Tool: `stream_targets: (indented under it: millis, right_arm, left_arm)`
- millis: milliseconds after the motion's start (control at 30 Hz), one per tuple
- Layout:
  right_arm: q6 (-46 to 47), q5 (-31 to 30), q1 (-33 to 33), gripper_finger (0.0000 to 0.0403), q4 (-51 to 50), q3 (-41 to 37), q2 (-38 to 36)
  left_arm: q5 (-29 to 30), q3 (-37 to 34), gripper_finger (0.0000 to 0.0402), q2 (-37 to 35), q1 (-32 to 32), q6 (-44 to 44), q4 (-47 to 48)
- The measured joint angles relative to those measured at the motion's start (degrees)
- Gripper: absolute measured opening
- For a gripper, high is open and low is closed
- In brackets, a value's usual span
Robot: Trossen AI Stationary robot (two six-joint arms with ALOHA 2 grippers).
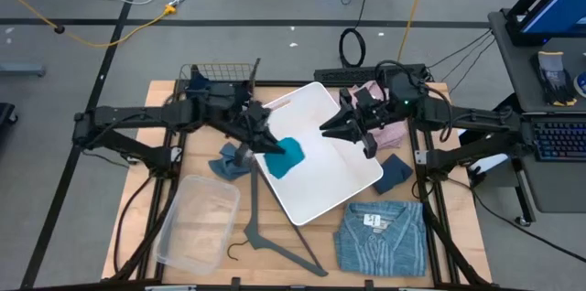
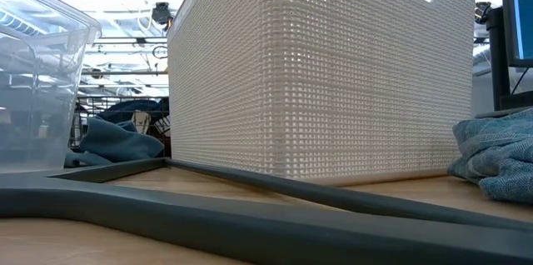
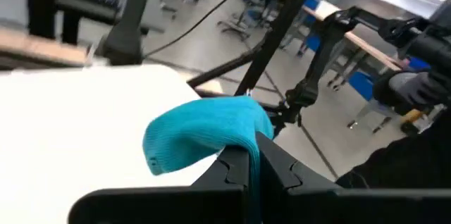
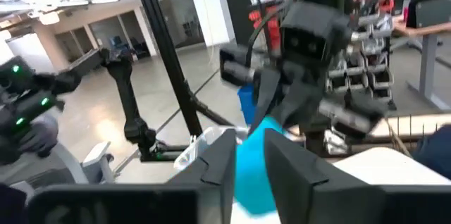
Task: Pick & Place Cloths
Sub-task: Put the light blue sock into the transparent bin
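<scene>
A teal cloth [image 1: 289,156] is over the left part of the white basket [image 1: 339,181], held by my left gripper [image 1: 267,143], which is shut on it. My right gripper [image 1: 328,131] is open over the basket's middle. It points toward the teal cloth and stays apart from it. The teal cloth shows beyond its fingers in the right wrist view [image 4: 252,164]. A blue striped shirt with a white label [image 1: 380,236] lies flat at the near right. A navy cloth [image 1: 396,170] and a pink fleece [image 1: 388,132] lie right of the basket. A blue-grey cloth [image 1: 227,163] lies left of it. My left gripper pinches the teal cloth between its two fingers at a bunched part [image 3: 248,139] on the side nearest the arm. The fingers come from the table's left, slanting down. The rest of the cloth bulges out past the fingertips over the basket's white inside. I cannot tell whether it touches the basket.
A clear plastic bin [image 1: 197,222] stands at the near left. A grey hanger [image 1: 265,231] lies in front of the basket and crosses the low view [image 2: 250,215]. A wire basket [image 1: 220,75] is at the far left. A desk with a keyboard [image 1: 558,140] stands right of the table.
</scene>
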State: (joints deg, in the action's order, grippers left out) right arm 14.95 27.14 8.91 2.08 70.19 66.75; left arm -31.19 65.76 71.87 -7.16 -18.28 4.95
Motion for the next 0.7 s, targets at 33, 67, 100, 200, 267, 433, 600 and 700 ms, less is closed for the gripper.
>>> stream_targets:
  millis: [33,67,100,200,267,433,600,700]
  right_arm:
    - [0.0,0.0,0.0,0.0090,-1.1,0.0,-0.5]
    - [0.0,0.0,0.0,0.0100,-2.3,0.0,-1.0]
    - [0.0,0.0,0.0,0.0109,-2.8,0.0,-1.5]
    - [-0.7,0.0,0.0,0.0128,-5.3,0.0,-2.7]
    - [-1.1,0.0,0.0,0.0135,-5.9,0.0,-3.4]
    - [-1.8,-0.1,0.0,0.0137,-6.6,0.0,-4.5]
    - [-2.4,-0.1,0.0,0.0133,-7.1,0.0,-4.6]
    - [-2.4,-0.1,0.0,0.0134,-7.1,0.0,-4.6]
  left_arm:
    - [1.0,0.0,0.0002,-1.1,0.0,-0.6,2.0]
    - [1.9,0.0,0.0002,-2.4,0.1,-1.3,3.9]
    - [2.9,0.0,0.0002,-3.8,0.3,-2.0,6.6]
    - [6.8,0.0,0.0002,-7.3,1.6,-4.9,13.0]
    - [9.6,0.0,0.0001,-10.2,2.7,-7.3,18.4]
    - [16.4,0.0,0.0001,-14.9,5.9,-15.5,28.1]
    - [18.5,0.0,0.0001,-16.8,9.5,-25.2,35.6]
    - [16.7,0.0,0.0001,-16.9,12.3,-32.4,40.3]
